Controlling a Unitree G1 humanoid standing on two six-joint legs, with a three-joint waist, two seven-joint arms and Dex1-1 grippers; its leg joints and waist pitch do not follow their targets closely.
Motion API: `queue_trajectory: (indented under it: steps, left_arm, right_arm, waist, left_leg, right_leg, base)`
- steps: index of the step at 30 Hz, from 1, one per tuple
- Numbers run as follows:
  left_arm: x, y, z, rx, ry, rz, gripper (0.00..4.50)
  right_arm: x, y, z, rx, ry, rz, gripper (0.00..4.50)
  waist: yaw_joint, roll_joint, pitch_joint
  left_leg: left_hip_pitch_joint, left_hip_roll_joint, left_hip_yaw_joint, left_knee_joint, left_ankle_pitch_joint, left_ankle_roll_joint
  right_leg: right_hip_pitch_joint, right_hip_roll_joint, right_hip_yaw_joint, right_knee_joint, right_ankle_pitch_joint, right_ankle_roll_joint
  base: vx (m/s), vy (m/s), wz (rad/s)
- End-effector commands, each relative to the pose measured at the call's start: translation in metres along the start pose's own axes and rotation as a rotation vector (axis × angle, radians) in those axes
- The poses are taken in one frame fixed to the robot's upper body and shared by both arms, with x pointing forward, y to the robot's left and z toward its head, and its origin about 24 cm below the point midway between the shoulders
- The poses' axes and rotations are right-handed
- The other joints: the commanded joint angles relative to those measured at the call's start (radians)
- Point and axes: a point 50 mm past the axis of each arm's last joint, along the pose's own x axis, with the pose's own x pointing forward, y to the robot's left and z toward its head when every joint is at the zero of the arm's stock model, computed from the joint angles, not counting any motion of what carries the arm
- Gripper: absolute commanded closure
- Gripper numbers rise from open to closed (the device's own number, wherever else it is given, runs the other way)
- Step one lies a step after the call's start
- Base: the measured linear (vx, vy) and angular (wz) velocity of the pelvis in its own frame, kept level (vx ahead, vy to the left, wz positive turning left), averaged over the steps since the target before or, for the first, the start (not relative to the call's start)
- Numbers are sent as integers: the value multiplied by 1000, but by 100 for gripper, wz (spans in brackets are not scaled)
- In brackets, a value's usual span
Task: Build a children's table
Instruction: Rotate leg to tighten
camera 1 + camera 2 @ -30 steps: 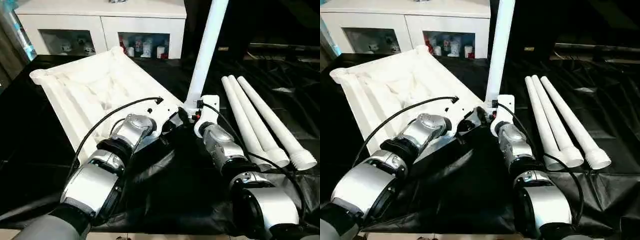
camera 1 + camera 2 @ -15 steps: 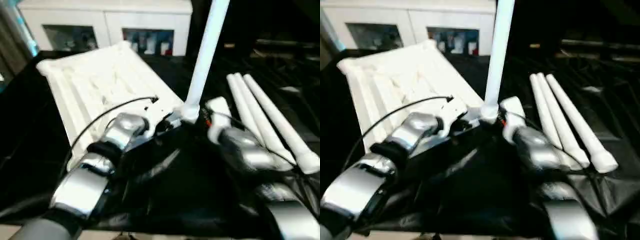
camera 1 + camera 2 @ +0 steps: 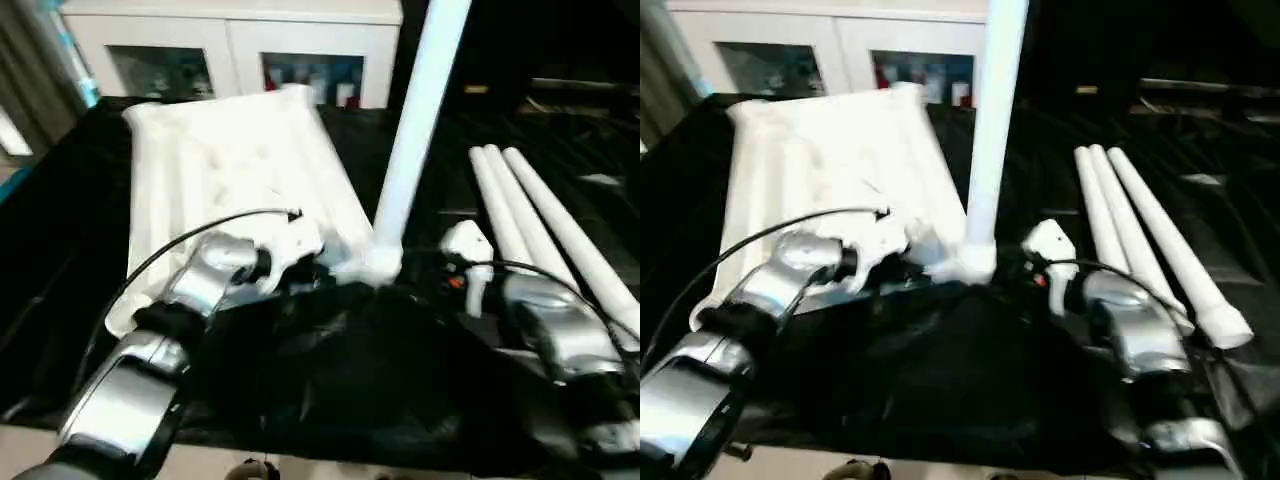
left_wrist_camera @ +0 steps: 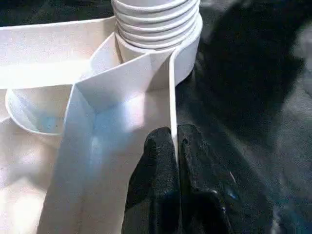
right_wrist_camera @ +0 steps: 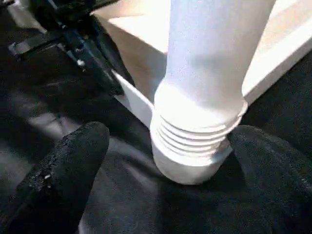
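Black-draped work table (image 3: 60, 260) carries everything. White tabletop (image 3: 230, 170) lies ribbed side up on its left half, running toward the far edge. One leg (image 3: 410, 150) stands upright in the tabletop's near right corner socket (image 4: 187, 53), threads showing at the base. Three more legs (image 3: 540, 220) lie side by side toward the table's right edge. Left gripper (image 4: 174, 146) pinched tight on the tabletop's thin rim beside the socket. Right gripper (image 5: 165, 161) spread wide, fingers (image 5: 73, 161) either side of the leg base, not touching

Lab-like room: black-draped work table (image 3: 330, 390), white display cabinet (image 3: 230, 50)
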Motion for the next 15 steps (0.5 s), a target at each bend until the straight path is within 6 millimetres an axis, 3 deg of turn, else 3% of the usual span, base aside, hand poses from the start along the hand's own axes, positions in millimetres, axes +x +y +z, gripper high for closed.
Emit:
queue_trajectory:
  steps: [1, 7, 8, 15]
  left_arm:
    - [1, -3, 6, 30, -31, -28, 450]
    - [-1, -11, 9, 48, -57, -93, 450]
    - [-1, -14, 9, 44, -59, -119, 450]
    - [2, -22, 7, 48, -54, -138, 450]
  right_arm:
    - [-4, 2, 7, -26, -4, 39, 3]
    - [-2, 2, 4, -17, -2, 29, 3]
    - [2, 3, 4, -3, -16, 23, 3]
    - [14, 6, 2, 0, -27, 19, 3]
  waist:
    - [2, -13, -77]
    - [4, -13, -79]
    - [7, -7, -81]
    - [9, -9, -75]
  left_leg:
    - [27, 62, -23, -49, -89, 122]
    - [25, 59, -22, -43, -74, 129]
    - [26, 60, -23, -43, -78, 122]
    - [29, 61, -24, -48, -153, 66]
  right_leg:
    - [53, -75, 40, -43, 56, -265]
    - [52, -76, 39, -40, 64, -266]
    - [51, -77, 39, -39, 49, -266]
    - [47, -75, 42, -47, -53, -251]
  base:
    - [0, 0, 0]
    - [0, 0, 0]
    - [0, 0, 0]
    - [0, 0, 0]
